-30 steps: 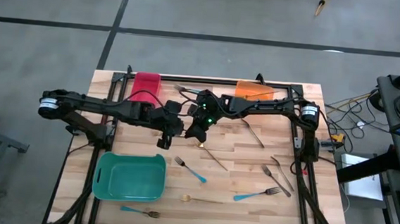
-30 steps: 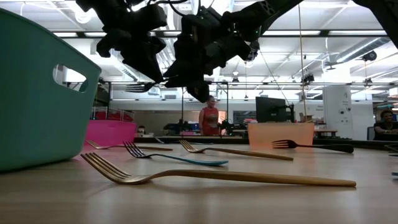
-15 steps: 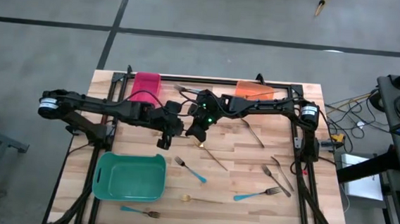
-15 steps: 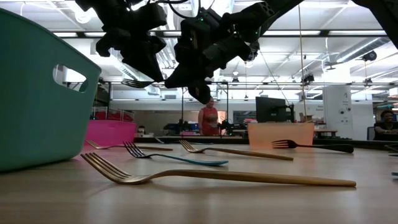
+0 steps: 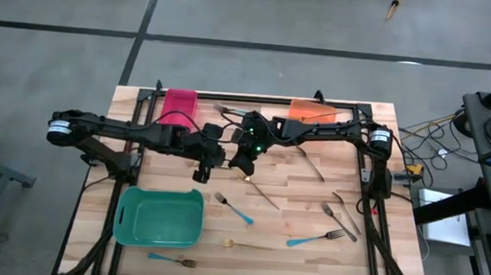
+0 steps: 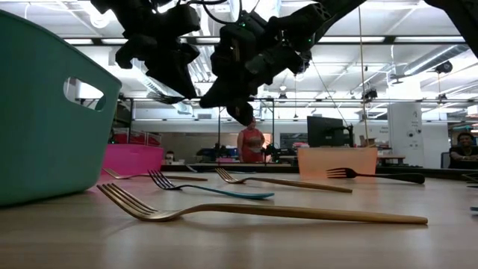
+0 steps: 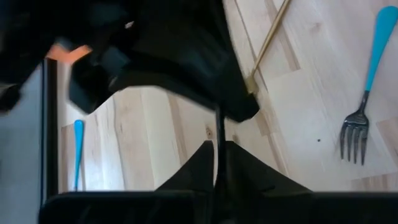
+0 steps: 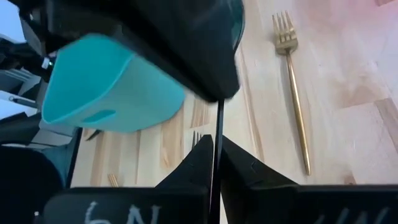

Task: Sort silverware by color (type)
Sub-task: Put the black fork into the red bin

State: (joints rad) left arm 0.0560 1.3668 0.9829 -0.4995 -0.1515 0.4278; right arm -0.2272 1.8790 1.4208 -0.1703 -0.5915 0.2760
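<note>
A dark grey fork (image 6: 163, 97) hangs high over the table's middle, held between both grippers. My left gripper (image 5: 200, 171) comes from the table's left and my right gripper (image 5: 238, 163) from the right, and they nearly meet tip to tip. My right gripper is shut on the fork's thin handle; my left has begun to open. The tines stick out toward the table's left past the left gripper (image 6: 183, 91). Other silverware lies flat on the wood: a gold fork (image 5: 251, 245), blue-handled forks (image 5: 236, 209) (image 5: 316, 240) (image 5: 172, 260) and grey forks (image 5: 339, 218) (image 5: 313, 164). My left gripper has the fork's handle (image 7: 217, 134) between its two fingers, slanting down from the table's left. The handle shows edge-on and runs on past the fingertips to the right gripper. The fork is lifted clear of the table. My right gripper pinches the same handle (image 8: 218, 124) between its two fingers, slanting down from the table's right. The handle runs on from its fingertips to the left gripper's dark body. Which end of the handle it has cannot be told.
A teal bin (image 5: 159, 216) stands near the front left, a pink-red bin (image 5: 179, 103) at the far left and an orange bin (image 5: 310, 110) at the far right. A person (image 6: 252, 142) stands in the room far behind the table.
My right gripper's fingers have drawn together on the fork's handle. The fork's tine end has risen a little. Both arms have stayed where they were.
</note>
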